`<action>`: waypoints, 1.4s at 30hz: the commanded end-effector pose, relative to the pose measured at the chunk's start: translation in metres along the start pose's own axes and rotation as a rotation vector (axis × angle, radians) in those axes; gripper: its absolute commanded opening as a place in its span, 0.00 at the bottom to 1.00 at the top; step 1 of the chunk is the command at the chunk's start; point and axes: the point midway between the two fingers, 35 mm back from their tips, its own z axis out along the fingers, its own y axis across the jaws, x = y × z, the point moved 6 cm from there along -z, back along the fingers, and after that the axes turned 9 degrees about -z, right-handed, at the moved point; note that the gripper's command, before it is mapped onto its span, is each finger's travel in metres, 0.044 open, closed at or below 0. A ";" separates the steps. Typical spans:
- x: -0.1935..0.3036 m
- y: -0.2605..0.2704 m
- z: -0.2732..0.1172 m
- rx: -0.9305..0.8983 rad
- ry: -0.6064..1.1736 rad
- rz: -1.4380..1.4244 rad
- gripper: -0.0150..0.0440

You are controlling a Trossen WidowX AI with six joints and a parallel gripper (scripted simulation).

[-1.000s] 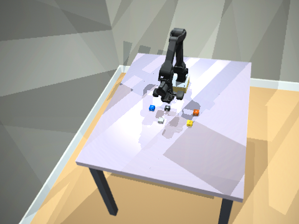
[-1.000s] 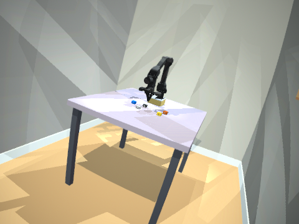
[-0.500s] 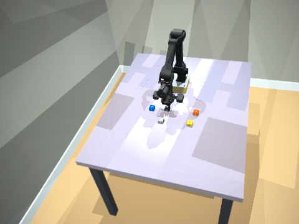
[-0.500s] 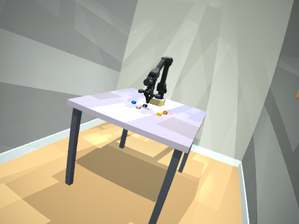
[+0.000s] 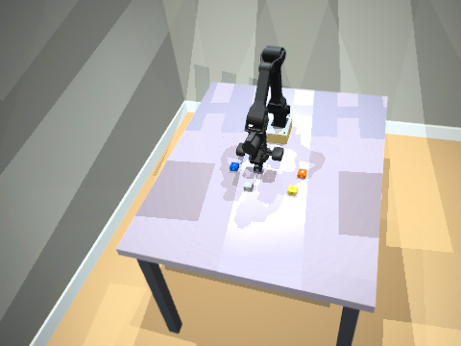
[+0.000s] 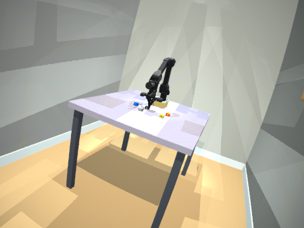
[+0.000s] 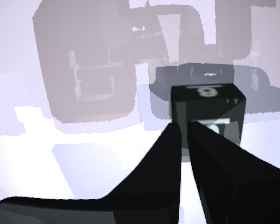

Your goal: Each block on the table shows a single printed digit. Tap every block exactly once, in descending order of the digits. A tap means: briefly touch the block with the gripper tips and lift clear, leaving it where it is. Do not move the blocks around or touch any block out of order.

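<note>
A black block (image 5: pixel 257 168) (image 6: pixel 147 107) (image 7: pixel 215 107) sits on the table, with a white 9-like glyph and a bar above it in the wrist view, which fits an underlined 6 seen upside down. My gripper (image 5: pixel 258 161) (image 6: pixel 149 104) (image 7: pixel 183 131) is shut and empty, its tips just above the black block and overlapping its left part in the wrist view. Whether they touch is unclear. A blue block (image 5: pixel 234 166) (image 6: pixel 135 104), a pale grey block (image 5: pixel 248 186) (image 6: pixel 140 109), a yellow block (image 5: pixel 292 190) (image 6: pixel 161 116) and an orange block (image 5: pixel 302 173) (image 6: pixel 168 114) stand apart; their digits are unreadable.
In the top view, blue lies left of the black block, grey lies in front, and yellow and orange lie to the right. The arm's yellowish base box (image 5: pixel 278 138) (image 6: pixel 161 104) stands behind on the table (image 5: pixel 187 238) (image 6: pixel 104 116).
</note>
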 end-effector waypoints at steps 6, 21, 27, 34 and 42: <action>0.000 0.000 -0.029 0.004 0.006 0.004 0.29; -0.026 -0.010 -0.113 0.005 0.004 0.004 0.29; -0.089 -0.037 -0.114 0.008 -0.001 0.004 0.29; -0.114 -0.049 -0.110 0.008 -0.003 0.004 0.29; -0.114 -0.049 -0.029 0.008 -0.003 0.004 0.29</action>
